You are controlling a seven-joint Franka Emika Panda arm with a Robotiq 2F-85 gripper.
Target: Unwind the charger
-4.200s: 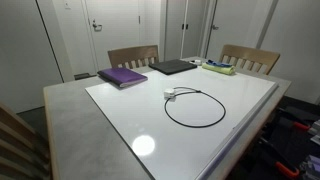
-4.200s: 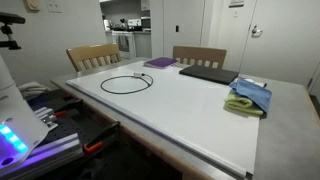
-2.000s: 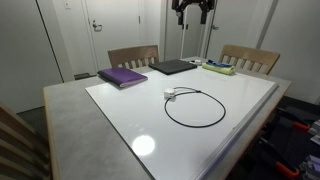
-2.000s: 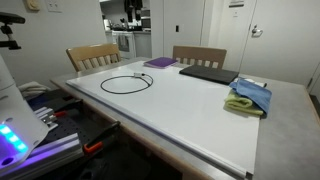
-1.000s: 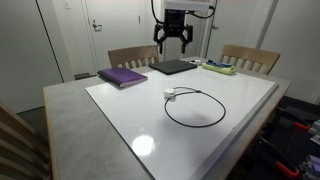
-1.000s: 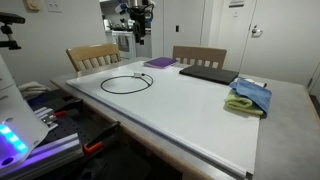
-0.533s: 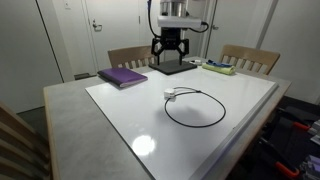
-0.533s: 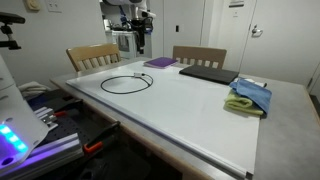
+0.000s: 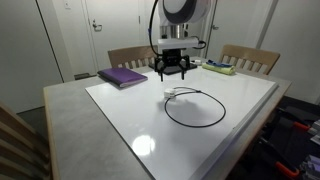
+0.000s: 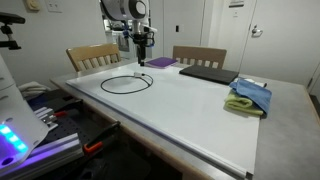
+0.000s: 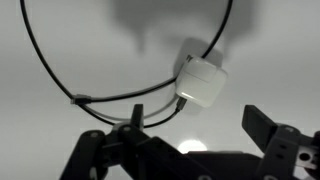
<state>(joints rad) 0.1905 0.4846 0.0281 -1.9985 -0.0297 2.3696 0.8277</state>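
The charger (image 9: 170,96) lies flat on the white desk (image 9: 120,125), wound into one wide ring about mid-desk. Its white plug block sits on the side of the ring that faces the edge with the two chairs. The claw (image 9: 173,71) hangs in the air just above and slightly beyond that plug, pointing down and clear of it. In an exterior view the claw (image 10: 141,60) likewise stands over the far rim of the ring (image 10: 126,92). In the wrist view the plug block (image 11: 203,83) shows close under the camera, with the black cable curving away from it and crossing itself beside it. The two fingers (image 11: 270,135) are spread wide with nothing between them, so the claw is released.

Half a second ago the claw was higher above the desk. It has since come down toward the plug. The ring has not moved.

A purple book (image 9: 122,76) rests near one corner of the chair-side edge, and blue and green cloths (image 10: 248,97) lie near the other.
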